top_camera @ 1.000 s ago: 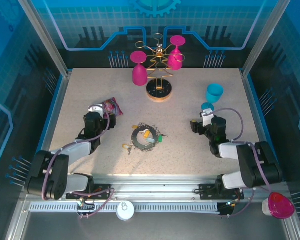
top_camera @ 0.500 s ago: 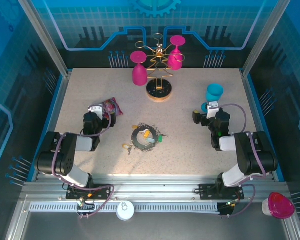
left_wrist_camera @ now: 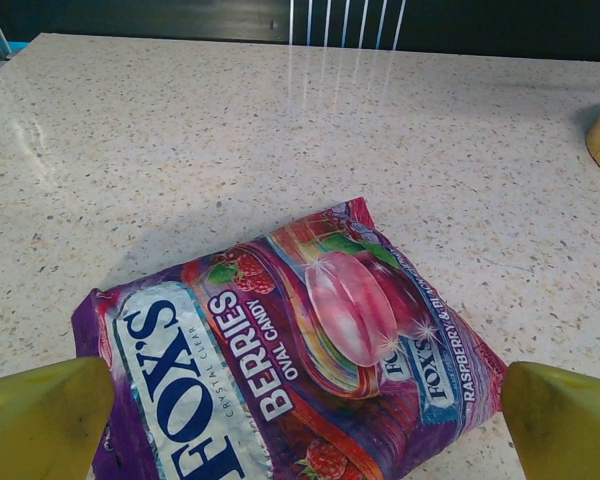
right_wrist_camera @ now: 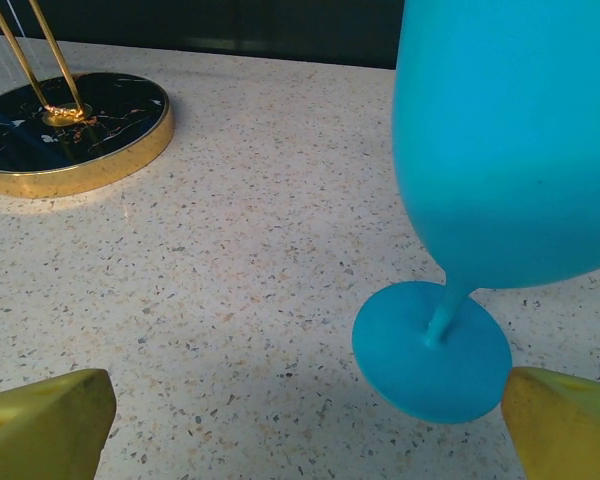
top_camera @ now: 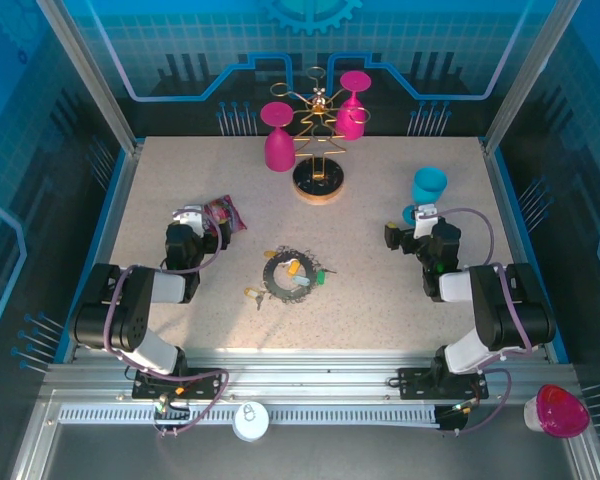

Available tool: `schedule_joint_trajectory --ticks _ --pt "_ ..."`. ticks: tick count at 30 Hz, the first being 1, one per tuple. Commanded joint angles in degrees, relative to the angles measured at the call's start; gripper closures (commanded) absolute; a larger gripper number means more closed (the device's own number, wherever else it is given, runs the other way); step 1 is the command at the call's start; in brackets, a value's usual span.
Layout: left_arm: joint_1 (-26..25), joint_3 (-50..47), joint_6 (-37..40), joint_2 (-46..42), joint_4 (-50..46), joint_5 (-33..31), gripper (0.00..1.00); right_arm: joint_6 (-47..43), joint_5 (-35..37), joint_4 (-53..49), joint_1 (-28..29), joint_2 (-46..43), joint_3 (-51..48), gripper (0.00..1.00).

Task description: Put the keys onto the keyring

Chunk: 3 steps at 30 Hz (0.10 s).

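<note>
Keyring (top_camera: 271,276) lies mid-table, keys (top_camera: 293,267) in and beside it, rack (top_camera: 318,183) behind, candy bag (top_camera: 225,214) left, glass (top_camera: 429,186) right.

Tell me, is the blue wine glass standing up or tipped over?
Upright. The bright blue matte wine glass stands on its round foot, bowl above the stem.

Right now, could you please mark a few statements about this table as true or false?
1. The open left gripper faces the candy bag. True.
2. The blue glass lies on its side. False: it stands upright.
3. The right gripper holds a key. False: it is open and empty.
4. The keys lie at the keyring, mid-table. True.
</note>
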Motion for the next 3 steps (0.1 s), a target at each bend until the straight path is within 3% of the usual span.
schedule_joint_trajectory --ticks 1,3 --pt "0.71 0.46 -0.28 0.09 0.94 1.48 0.01 0.74 -0.61 0.42 -0.74 -0.53 0.08 0.00" --pt "0.57 0.40 0.59 0.01 0.87 3.91 0.01 0.63 -0.24 0.42 -0.63 -0.53 0.09 0.00"
